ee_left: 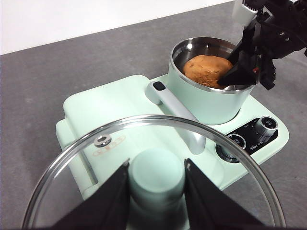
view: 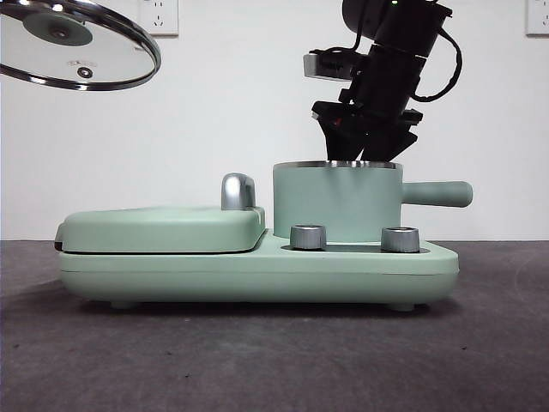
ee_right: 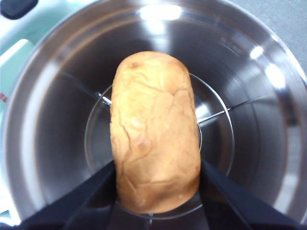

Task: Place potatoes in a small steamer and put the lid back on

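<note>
The orange-brown potato (ee_right: pixel 153 139) lies inside the small steamer (view: pixel 334 202), a mint-green pot with a steel rim and a side handle (view: pixel 439 194). My right gripper (ee_right: pixel 157 165) reaches down into the pot with its jaws opening at the potato's two sides. It shows in the front view (view: pixel 364 142) and in the left wrist view (ee_left: pixel 240 67) at the pot's rim. My left gripper (ee_left: pixel 156 191) is shut on the mint-green knob (ee_left: pixel 156 172) of the glass lid (view: pixel 77 47). It holds the lid high, off to the left of the pot.
The pot stands on a mint-green cooker base (view: pixel 257 275) with two steel dials (view: pixel 309 237) in front. A flat closed griddle (view: pixel 163 227) with a chrome handle (view: pixel 238 190) takes up the base's left half. Dark grey tabletop surrounds it.
</note>
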You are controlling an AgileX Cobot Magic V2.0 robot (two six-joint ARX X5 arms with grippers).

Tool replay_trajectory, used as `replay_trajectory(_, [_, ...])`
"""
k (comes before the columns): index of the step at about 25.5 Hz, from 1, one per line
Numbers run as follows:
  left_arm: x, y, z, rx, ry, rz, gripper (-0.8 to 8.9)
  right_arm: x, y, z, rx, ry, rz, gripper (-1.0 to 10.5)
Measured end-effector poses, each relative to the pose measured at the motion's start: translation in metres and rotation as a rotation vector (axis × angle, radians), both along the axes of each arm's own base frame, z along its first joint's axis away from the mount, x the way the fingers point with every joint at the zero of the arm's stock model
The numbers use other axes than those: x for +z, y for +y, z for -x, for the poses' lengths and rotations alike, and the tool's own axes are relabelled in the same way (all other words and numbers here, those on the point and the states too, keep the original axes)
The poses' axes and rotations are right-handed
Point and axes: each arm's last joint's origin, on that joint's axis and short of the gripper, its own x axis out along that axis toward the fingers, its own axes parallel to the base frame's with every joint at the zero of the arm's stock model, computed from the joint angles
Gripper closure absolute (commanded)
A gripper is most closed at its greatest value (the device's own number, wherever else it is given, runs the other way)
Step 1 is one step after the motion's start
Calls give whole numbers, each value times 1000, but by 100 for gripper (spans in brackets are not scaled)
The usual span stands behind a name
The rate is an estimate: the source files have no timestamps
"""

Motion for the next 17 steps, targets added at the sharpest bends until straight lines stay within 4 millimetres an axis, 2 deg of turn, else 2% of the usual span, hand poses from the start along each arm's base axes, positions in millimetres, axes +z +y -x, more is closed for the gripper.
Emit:
replay_trajectory(2, [0,0,0,0,0,0,801,0,0,0,0,-2,-1,620])
replay_trajectory(4, [0,0,0,0,0,0,801,3,0,0,-2,-19,-8,620])
replay_trajectory(6, [0,0,0,0,0,0,801,20,-4,7,-2,-58,-26,620])
replay_trajectory(9, [0,0,0,0,0,0,802,66,-20,42,-6,-108,-57,621])
replay_trajectory(11, [0,0,0,0,0,0,801,86,-29,61,-10,-139,-75,621])
replay_trajectory(12, [0,0,0,0,0,0,802,89,-36,69,-20,-166,-89,621])
replay_trajectory(14, [0,0,0,-1,0,1,802,78,-51,90,-52,-184,-112,625])
replay_trajectory(17, [0,0,0,-11,1,5,802,48,-75,123,-94,-195,-162,626])
